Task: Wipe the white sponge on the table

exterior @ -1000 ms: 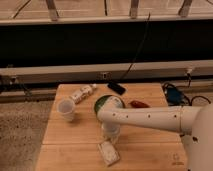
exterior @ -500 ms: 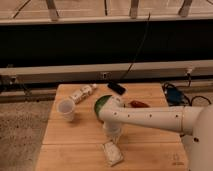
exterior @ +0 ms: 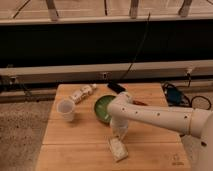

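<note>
The white sponge (exterior: pixel 118 149) is a small whitish-grey pad lying flat near the front edge of the light-brown wooden table (exterior: pixel 75 140). My gripper (exterior: pixel 119 133) points down at the end of the white arm. It is closed on the sponge's far end, holding it. The arm reaches in from the right, across the table's middle.
A green bowl (exterior: pixel 103 108) sits just behind the gripper. A translucent white cup (exterior: pixel 65 109) stands at the left. A white bottle-like tube (exterior: pixel 82 93) lies at the back left. A black object (exterior: pixel 116 87) and a red item (exterior: pixel 140 103) lie at the back.
The gripper and the sponge under it have both shifted a little to the right along the table's front. The other objects have not moved.
</note>
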Robot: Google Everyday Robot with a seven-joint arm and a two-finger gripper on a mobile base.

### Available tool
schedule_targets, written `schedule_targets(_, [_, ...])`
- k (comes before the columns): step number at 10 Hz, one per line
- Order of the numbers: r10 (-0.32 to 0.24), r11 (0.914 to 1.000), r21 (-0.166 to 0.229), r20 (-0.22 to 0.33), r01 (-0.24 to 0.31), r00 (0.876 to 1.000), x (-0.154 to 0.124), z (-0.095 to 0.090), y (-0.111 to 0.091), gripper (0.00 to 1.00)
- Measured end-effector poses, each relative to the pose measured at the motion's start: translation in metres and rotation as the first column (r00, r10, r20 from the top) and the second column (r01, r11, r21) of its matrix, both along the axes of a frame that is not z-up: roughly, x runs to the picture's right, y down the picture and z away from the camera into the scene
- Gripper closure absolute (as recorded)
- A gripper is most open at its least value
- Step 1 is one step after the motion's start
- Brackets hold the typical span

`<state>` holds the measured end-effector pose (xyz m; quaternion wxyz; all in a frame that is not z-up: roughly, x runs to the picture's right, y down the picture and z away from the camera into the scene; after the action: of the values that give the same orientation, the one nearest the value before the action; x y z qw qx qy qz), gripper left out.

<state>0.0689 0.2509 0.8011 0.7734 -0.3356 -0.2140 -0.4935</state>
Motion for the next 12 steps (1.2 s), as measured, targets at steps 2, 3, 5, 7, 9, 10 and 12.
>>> schedule_targets(2, [0.016, 0.9999, -0.004, -0.013, -0.016, 1.0, 0.01, 0.005, -0.009, 1.0])
schedule_targets(3, [0.023, 0.9997, -0.004, -0.019, -0.023, 1.0, 0.017, 0.007, -0.012, 1.0])
schedule_targets(5, [0.042, 0.9991, -0.003, -0.027, -0.043, 0.999, 0.028, 0.006, -0.019, 1.0])
schedule_targets(7, [0.061, 0.9981, -0.003, -0.039, -0.061, 0.997, 0.039, 0.007, -0.027, 1.0])
schedule_targets(9, [0.071, 0.9974, -0.006, -0.048, -0.072, 0.996, 0.042, 0.012, -0.037, 1.0])
schedule_targets(10, [0.077, 0.9969, -0.008, -0.057, -0.078, 0.995, 0.049, 0.015, -0.042, 1.0])
schedule_targets(12, [0.088, 0.9959, -0.011, -0.07, -0.089, 0.994, 0.059, 0.013, -0.043, 1.0])
